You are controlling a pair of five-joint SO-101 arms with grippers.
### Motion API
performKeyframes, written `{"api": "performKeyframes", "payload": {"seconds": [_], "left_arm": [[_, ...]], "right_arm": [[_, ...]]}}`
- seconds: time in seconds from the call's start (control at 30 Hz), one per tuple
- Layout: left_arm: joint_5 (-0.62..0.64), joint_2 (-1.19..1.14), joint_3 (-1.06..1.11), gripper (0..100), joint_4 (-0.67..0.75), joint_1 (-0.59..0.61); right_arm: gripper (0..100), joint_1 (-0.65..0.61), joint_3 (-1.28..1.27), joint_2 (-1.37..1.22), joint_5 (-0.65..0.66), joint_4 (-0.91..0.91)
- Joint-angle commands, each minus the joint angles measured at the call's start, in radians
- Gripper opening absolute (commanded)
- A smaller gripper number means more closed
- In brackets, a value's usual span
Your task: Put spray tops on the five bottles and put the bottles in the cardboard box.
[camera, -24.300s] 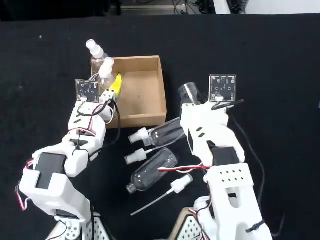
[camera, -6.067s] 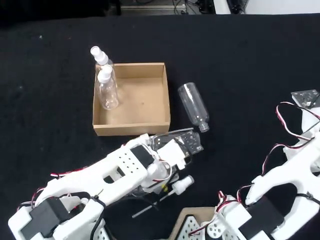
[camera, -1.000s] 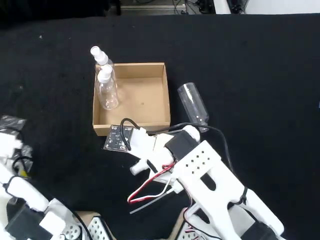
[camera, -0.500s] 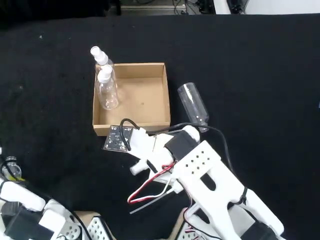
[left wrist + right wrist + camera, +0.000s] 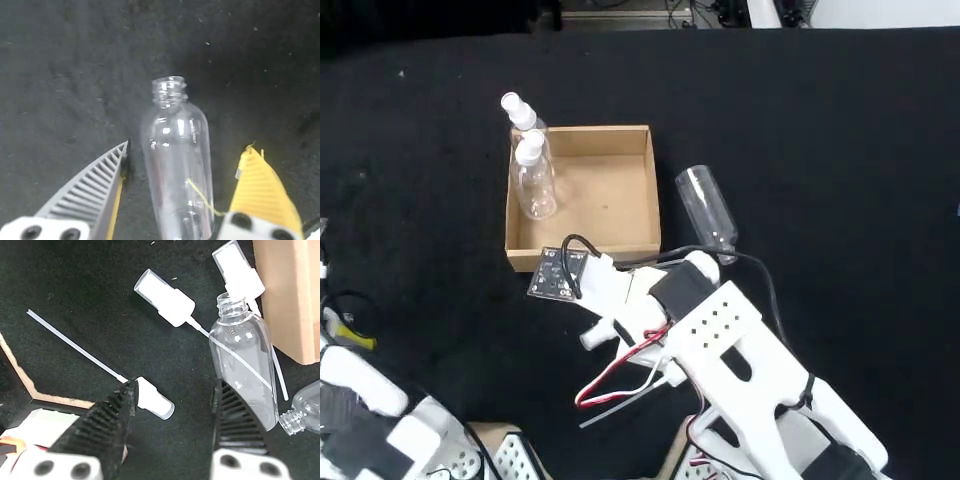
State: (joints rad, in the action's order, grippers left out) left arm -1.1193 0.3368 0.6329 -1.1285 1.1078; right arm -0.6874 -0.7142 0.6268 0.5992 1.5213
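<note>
My left gripper [image 5: 182,150] is open around a clear bottle [image 5: 177,165] with a bare neck; the bottle lies between the grey and yellow fingers [image 5: 260,190]. The left arm [image 5: 345,370] is at the table's left edge. My right gripper [image 5: 175,387] is open just above a loose spray top [image 5: 156,405] with a long tube. Beside it lie an open bottle [image 5: 245,375] and two more spray tops [image 5: 165,297] [image 5: 237,272]. The cardboard box [image 5: 605,240] holds one capped bottle [image 5: 535,180]. A second capped bottle [image 5: 523,115] stands at its far left corner; I cannot tell if it is inside.
A topless bottle [image 5: 708,213] lies right of the box. The right arm [image 5: 720,330] stretches from the near right to the box's front wall and covers the loose parts. A thin tube [image 5: 620,405] pokes out near the front edge.
The left arm has shifted at the table's left edge, and the bare bottle seen there half a second ago is now hidden by the left gripper in the high view. The right arm has moved in over the loose parts.
</note>
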Motion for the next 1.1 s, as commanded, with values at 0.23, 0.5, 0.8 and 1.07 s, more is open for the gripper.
{"api": "performKeyframes", "payload": {"seconds": [0.23,0.5,0.8,1.07], "left_arm": [[-0.126,-0.121,-0.073,31,0.032,0.041],[-0.213,-0.129,-0.035,32,0.11,0.094],[-0.209,-0.121,0.088,31,0.227,0.074],[-0.216,-0.117,0.128,25,0.222,0.068]], "right_arm": [[21.2,-0.017,0.007,0.041,-0.009,-0.017],[21.2,-0.017,0.007,0.041,-0.011,-0.015],[21.2,-0.017,0.007,0.041,-0.011,-0.017],[21.3,-0.017,0.007,0.041,-0.011,-0.017]]}}
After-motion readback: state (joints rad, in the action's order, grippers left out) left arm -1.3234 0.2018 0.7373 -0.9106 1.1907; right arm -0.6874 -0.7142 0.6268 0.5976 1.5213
